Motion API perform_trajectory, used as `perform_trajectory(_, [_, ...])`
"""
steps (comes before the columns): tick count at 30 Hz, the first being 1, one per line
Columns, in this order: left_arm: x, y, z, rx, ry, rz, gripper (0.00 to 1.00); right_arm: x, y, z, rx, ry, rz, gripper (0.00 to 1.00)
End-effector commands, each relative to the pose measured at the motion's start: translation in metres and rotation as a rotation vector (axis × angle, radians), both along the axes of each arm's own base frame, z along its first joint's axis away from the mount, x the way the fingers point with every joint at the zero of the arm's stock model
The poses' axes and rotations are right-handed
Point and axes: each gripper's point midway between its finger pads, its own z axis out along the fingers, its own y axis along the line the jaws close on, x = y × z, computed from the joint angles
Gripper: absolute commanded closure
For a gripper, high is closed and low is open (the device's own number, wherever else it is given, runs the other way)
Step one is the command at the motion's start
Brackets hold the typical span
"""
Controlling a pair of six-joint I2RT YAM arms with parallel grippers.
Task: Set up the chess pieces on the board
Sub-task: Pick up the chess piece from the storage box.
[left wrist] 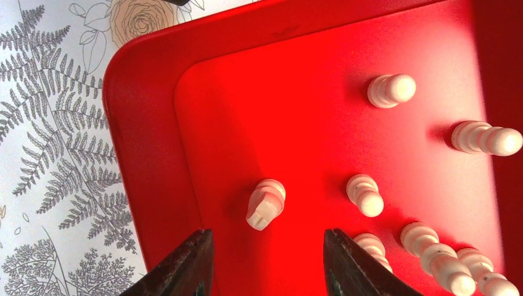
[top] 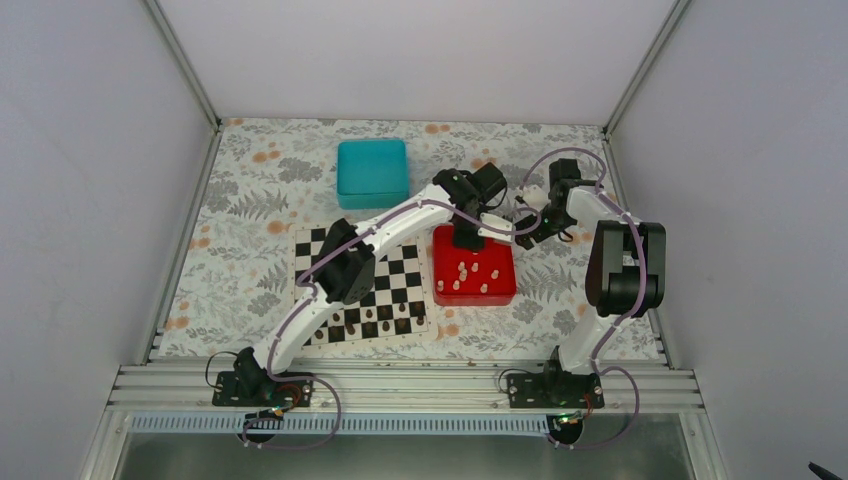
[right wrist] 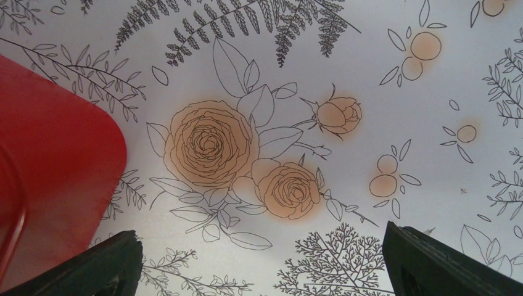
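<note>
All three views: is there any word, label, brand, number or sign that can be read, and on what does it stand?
None: no readable text in any view.
The red square plastic tray, the teal square box, the black-and-white checkered board and the pale cream chess pieces bear no lettering.
The white floral table cover shows only ferns and roses.
Any marking on the arm bases is too small to tell.

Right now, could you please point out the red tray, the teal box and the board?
red tray [top: 476, 298]: top external view, near wall.
teal box [top: 373, 172]: top external view, middle of lid.
board [top: 405, 278]: top external view, bare square near its right edge.
</note>
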Motion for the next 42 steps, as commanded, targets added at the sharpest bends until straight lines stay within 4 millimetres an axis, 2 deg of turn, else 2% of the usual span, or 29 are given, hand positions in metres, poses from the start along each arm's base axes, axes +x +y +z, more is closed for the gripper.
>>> perform_trajectory(1, [-0.002,-0.003,-0.022,0.011,0.026,-0.016,0.55,0.0,0.004,0.0,0.011,0.005,0.009,0.0])
perform_trajectory(16, [0.001,-0.007,-0.039,0.014,0.024,-0.015,0.56,0.001,0.004,0.002,0.013,-0.003,0.012,0.0])
perform_trajectory(23, [0.003,-0.009,-0.041,0.011,0.022,-0.01,0.68,0.001,0.004,0.002,0.014,-0.002,0.013,0.0])
perform_trajectory(32, [0.003,-0.008,-0.042,0.017,0.028,-0.007,0.97,0.001,0.005,0.002,0.014,-0.003,0.014,0.0])
perform_trajectory(37, [0.003,-0.004,-0.036,0.023,0.018,-0.002,0.97,0.0,0.005,0.001,0.014,0.001,0.014,0.0])
perform_trajectory(42, [0.002,0.009,-0.018,0.047,0.003,0.011,0.97,0.0,0.005,0.0,0.014,0.002,0.015,0.0])
